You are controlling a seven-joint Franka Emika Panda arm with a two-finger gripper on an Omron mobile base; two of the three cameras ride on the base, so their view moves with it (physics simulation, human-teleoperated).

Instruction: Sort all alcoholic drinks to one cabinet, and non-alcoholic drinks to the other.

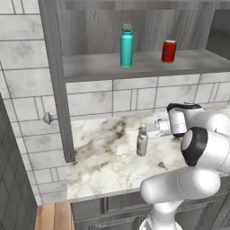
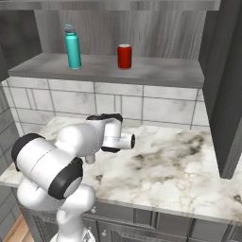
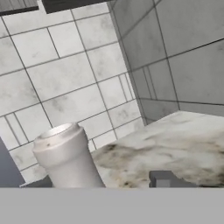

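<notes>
On the marble counter (image 1: 103,157), the gripper (image 1: 144,131) brackets the pale bottle's (image 1: 142,143) neck; whether its jaws pinch it, I cannot tell.

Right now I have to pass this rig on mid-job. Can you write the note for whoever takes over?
Gripper: jaws open, set around the top of the pale bottle, not yet clamped; one finger is clear of it in the hand view.
Pale bottle: upright on the marble counter.
Teal bottle and red can: upright and apart on the open cabinet's shelf.
Done: both non-alcoholic drinks are shelved.
Left: close on the pale bottle and carry it to the other cabinet.
</notes>
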